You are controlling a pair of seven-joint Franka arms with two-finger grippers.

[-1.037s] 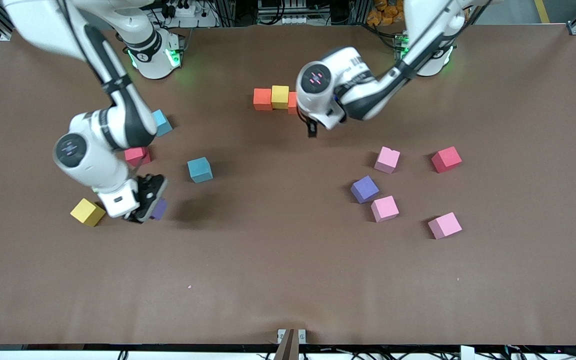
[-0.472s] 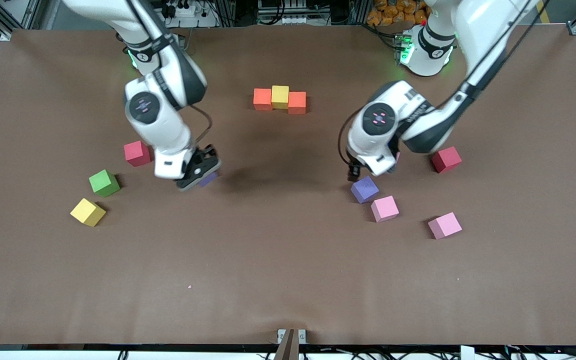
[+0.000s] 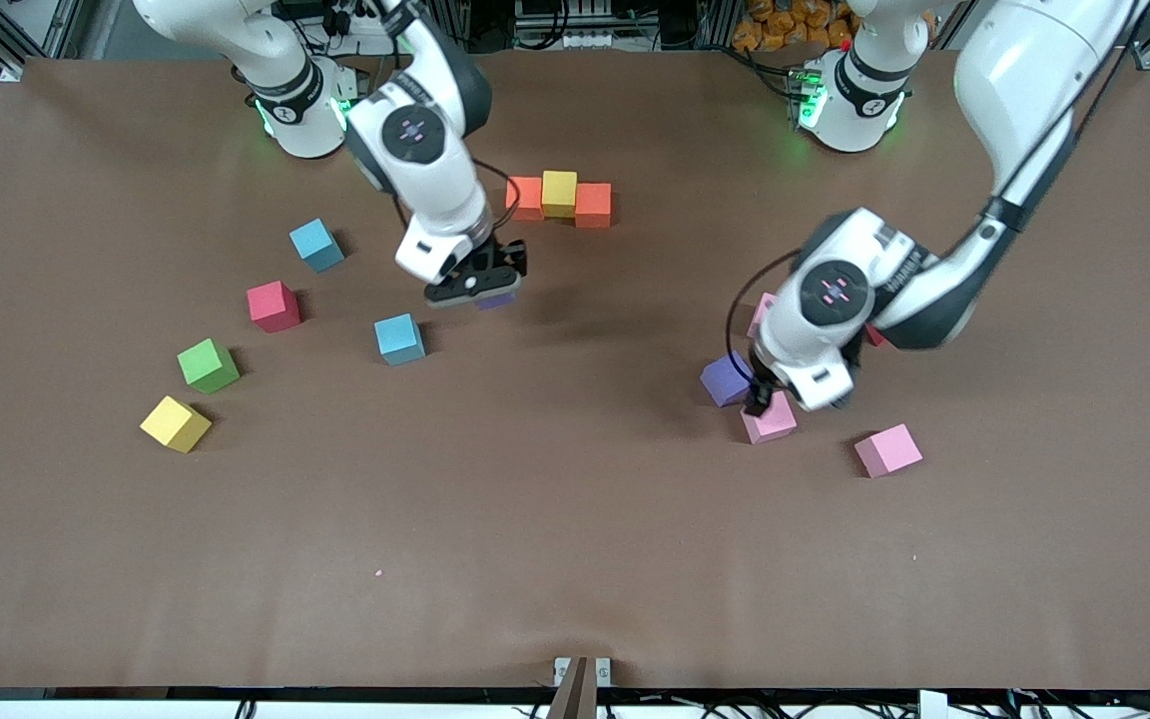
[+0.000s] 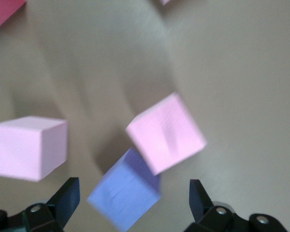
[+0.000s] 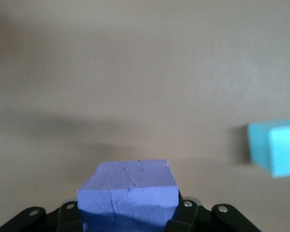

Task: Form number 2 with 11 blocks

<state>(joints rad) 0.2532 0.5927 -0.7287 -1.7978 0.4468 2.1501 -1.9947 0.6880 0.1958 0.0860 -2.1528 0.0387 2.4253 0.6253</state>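
Matte foam cubes, all one size, lie scattered on your brown bench (image 3: 575, 519). Three of them already sit touching in a row toward the robots' bases: an orange block (image 3: 525, 197), a yellow block (image 3: 559, 193) and a second orange block (image 3: 593, 205).

Your right hand (image 3: 476, 287) is up in the air over bare bench, just nearer the front camera than that row, and it is clamped on a purple block (image 5: 128, 191) whose top face shows fine cracks in the right wrist view.

Your left hand (image 3: 773, 396) hangs with its fingers (image 4: 65, 199) spread wide and nothing between them, over a second purple block (image 3: 725, 378) and a pink block (image 3: 771, 420) that lie corner to corner. Another pink block (image 3: 762, 312) peeks out from under that arm, and a third pink block (image 3: 887, 449) lies apart, toward the left arm's end of the bench.

Toward the right arm's end you have two light blue blocks (image 3: 316, 245) and (image 3: 399, 339), a red cube (image 3: 273, 306), a green block (image 3: 208, 365) and, nearest the front camera, a second yellow block (image 3: 175, 423).
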